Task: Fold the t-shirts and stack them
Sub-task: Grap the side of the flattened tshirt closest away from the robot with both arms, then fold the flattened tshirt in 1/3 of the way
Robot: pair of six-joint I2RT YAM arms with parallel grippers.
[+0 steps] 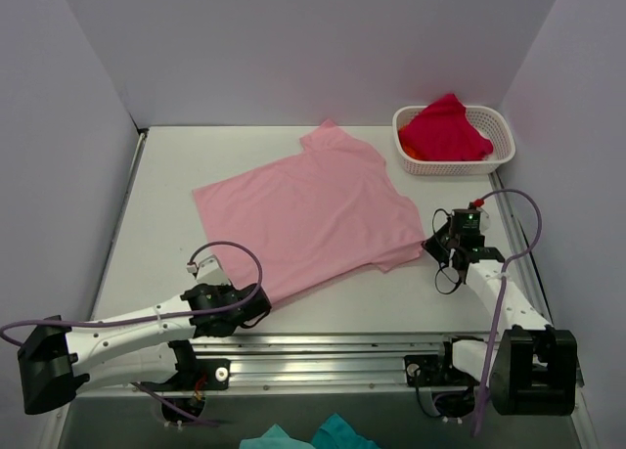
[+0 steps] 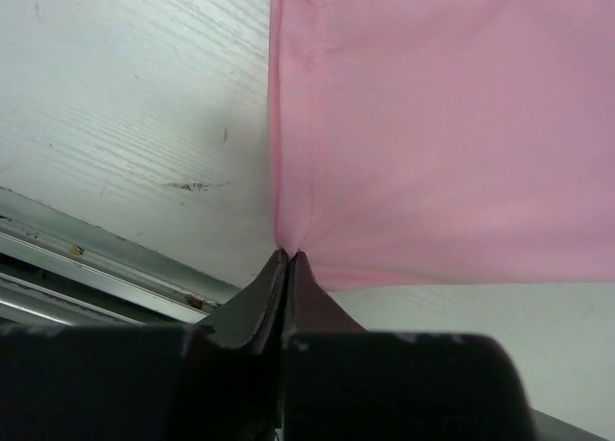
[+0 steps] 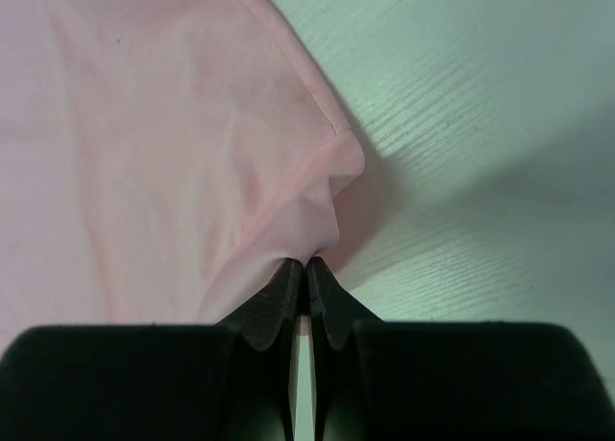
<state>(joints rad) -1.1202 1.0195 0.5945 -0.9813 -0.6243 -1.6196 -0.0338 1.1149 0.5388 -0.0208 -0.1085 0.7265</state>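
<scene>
The light pink t-shirt (image 1: 308,214) lies spread flat in the middle of the table. My left gripper (image 1: 262,298) is shut on its near-left hem corner; in the left wrist view the gripper (image 2: 288,257) pinches the pink cloth (image 2: 442,124) at the corner. My right gripper (image 1: 430,246) is shut on the near-right sleeve edge; in the right wrist view the gripper (image 3: 307,263) pinches a bunched fold of pink cloth (image 3: 144,153). The crimson red t-shirt (image 1: 445,131) lies crumpled in the basket at the back right.
The white lattice basket (image 1: 499,156) stands at the back right beside the right wall. Teal cloth (image 1: 313,436) shows below the table's front rail (image 1: 323,346). White walls close the left, back and right sides.
</scene>
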